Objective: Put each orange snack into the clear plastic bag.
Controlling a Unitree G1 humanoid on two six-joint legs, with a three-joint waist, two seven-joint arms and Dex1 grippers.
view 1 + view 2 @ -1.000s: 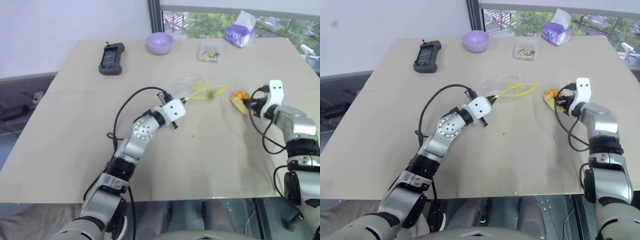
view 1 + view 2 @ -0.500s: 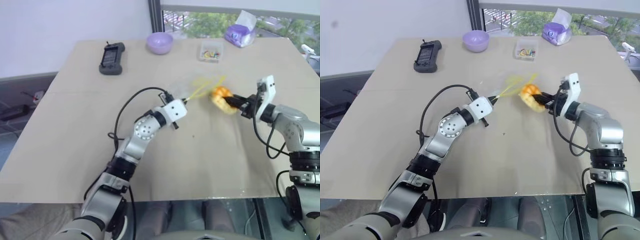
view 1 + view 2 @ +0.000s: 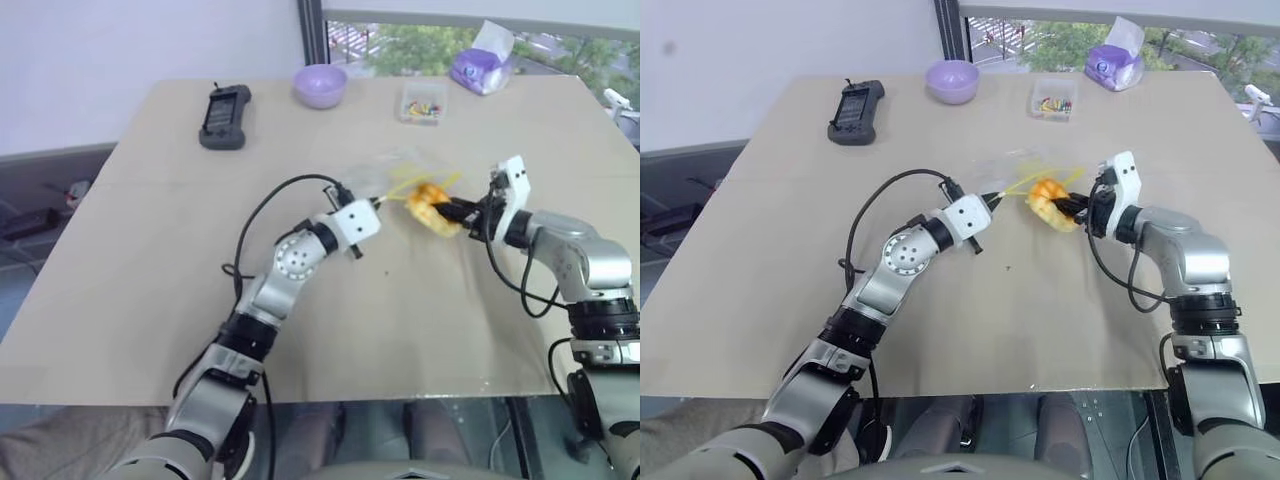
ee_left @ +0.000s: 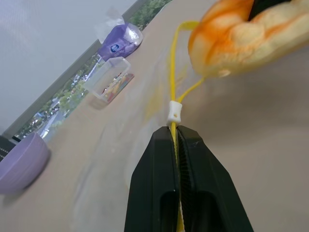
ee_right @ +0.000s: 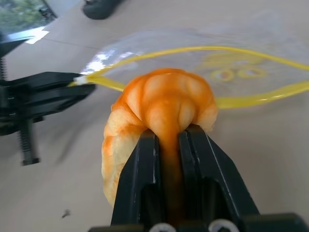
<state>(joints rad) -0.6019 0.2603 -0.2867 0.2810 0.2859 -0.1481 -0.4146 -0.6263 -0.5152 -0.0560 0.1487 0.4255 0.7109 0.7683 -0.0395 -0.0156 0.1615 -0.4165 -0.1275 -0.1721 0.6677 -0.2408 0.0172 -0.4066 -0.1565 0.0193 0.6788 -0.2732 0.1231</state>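
Round orange-yellow crosshatched bun: pinched in right end effector, at mouth of crinkly clear plastic bag (yellow strip clamped by shut left end effector).

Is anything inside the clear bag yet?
Nothing shows through the clear bag; its mouth gapes open. The right pincer holds the bun just outside the yellow strip, which the left pincer pinches.
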